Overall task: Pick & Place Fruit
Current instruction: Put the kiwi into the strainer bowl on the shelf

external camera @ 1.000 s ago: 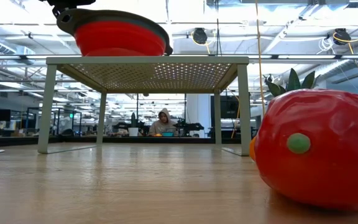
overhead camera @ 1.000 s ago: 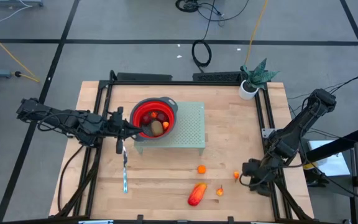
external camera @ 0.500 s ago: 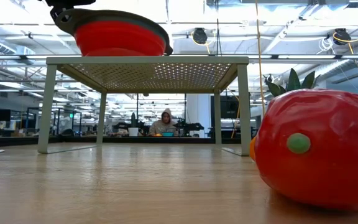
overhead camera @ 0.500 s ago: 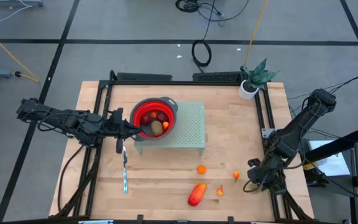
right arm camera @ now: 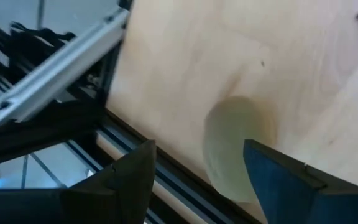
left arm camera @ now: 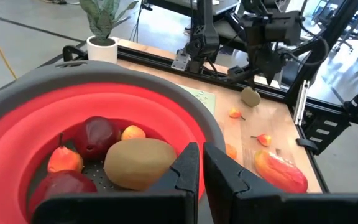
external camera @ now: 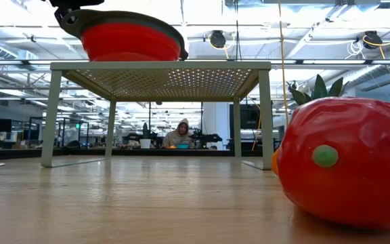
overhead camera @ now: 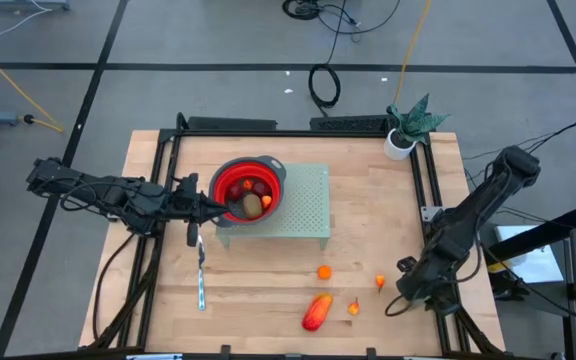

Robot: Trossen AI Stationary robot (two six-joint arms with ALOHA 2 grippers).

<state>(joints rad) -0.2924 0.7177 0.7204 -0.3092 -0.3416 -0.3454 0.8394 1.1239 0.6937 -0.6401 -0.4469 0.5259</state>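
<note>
The red bowl (overhead camera: 248, 185) with a grey rim stands on the green perforated stand (overhead camera: 308, 205). It holds dark-red round fruits (left arm camera: 95, 135), a brown-green oval (left arm camera: 138, 163) and small orange pieces. My left gripper (overhead camera: 208, 205) is shut on the bowl's left side. On the table lie an orange piece (overhead camera: 324, 271), two tiny ones (overhead camera: 379, 282) (overhead camera: 354, 308) and a long red-orange fruit (overhead camera: 316, 312). My right gripper (right arm camera: 199, 149) is open at the near right, fingers at a brown-green oval (left arm camera: 249, 96). I cannot tell whether they touch it. My left gripper holds the bowl by its grey rim (left arm camera: 207, 134) on the side toward the table's left. The fingers come in about level from the left. Its own fingers (left arm camera: 188, 177) hide the place of contact. The bowl sits upright on the stand.
A slim silver knife (overhead camera: 200, 280) lies near the table's left front. A potted plant (overhead camera: 408, 125) stands at the far right corner. Black rails (overhead camera: 430, 190) run along the table's sides. In the low view the red-orange fruit (external camera: 344, 163) fills the right foreground.
My right gripper has sunk a little toward the table's right edge and has rolled about its wrist. The bowl and the loose fruits have stayed in place.
</note>
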